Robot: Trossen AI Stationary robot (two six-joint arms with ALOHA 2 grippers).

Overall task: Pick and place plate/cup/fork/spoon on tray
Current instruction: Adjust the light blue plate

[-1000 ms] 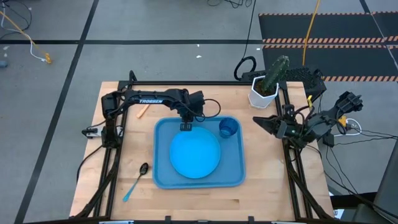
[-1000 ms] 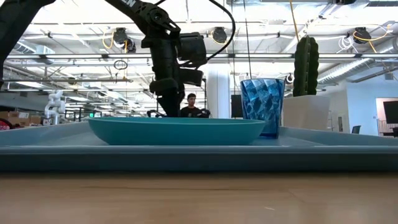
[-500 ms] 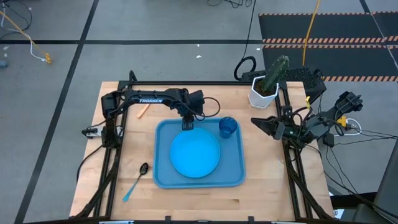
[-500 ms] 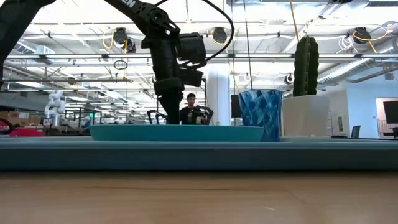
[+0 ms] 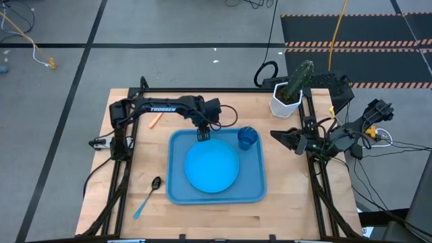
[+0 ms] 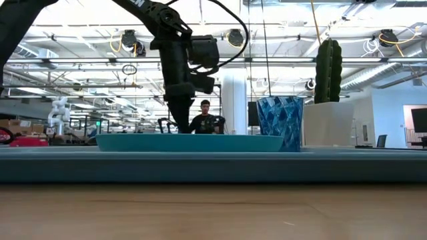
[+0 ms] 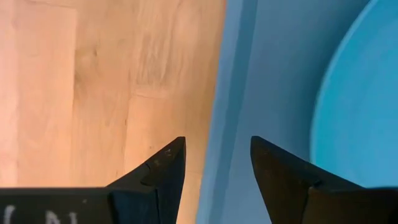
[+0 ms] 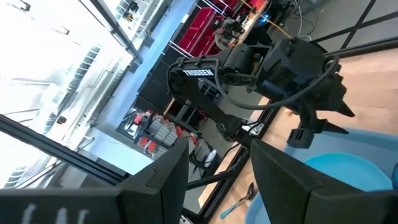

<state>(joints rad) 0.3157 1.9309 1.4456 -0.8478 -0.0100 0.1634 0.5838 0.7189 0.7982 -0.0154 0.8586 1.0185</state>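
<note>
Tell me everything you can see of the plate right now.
The plate is round, bright sky-blue, plain and smooth, likely plastic. It lies flat and upright in the middle of the blue tray, filling much of its floor. From table height it shows as a shallow dish with a thin raised rim. Nothing lies on it. The cup stands just off its far right edge. The left gripper hangs open over the tray's far rim, not touching the plate.
</note>
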